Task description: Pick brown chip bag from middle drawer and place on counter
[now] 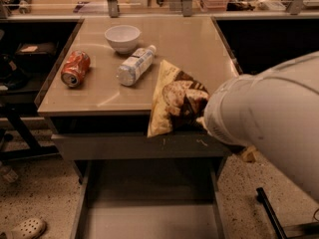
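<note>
- The jaws, mostly hidden behind the white arm [269,118] at the right, are clenched on the bag's [172,101] middle.
- The bag hangs tilted in the air, its upper end over the bench's [199,49] front edge and its lower corner below that edge.
- The drawer [149,218] stands open underneath.
- A can [75,68], a bottle [134,65] and a bowl [122,36] sit on the bench, left of the bag.

**One of Each**

On the desk [199,49], upper left: one bowl [122,37], one soda can [75,68], one bottle [135,65]. At centre: one brown chip bag [172,101], pinched by one pair of jaws at centre right. Along the bottom: one open drawer [149,218], one sandal [25,228].
</note>
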Tool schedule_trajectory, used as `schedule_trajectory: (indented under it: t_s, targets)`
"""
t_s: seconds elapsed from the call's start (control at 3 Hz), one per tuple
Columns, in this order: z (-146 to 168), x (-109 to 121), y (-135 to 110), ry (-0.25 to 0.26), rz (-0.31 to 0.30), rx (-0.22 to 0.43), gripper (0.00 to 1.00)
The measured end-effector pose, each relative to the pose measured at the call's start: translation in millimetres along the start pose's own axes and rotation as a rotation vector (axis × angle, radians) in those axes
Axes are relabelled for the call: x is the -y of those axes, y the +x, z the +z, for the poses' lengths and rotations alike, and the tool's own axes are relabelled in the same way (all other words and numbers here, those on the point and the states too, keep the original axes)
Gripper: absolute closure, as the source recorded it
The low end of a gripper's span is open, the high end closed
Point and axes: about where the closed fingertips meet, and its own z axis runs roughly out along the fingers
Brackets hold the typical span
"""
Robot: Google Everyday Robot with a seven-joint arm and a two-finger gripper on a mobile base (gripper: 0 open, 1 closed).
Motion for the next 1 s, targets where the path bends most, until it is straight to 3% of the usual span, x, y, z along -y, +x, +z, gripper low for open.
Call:
schedule_trajectory:
  t_s: [0.67,1.0]
  targets:
    - [28.7,88.0,-41.6,0.080,-0.020,0.046,1.00]
    - [60.8,118.9,-48.6,0.072,0.000,0.061,1.00]
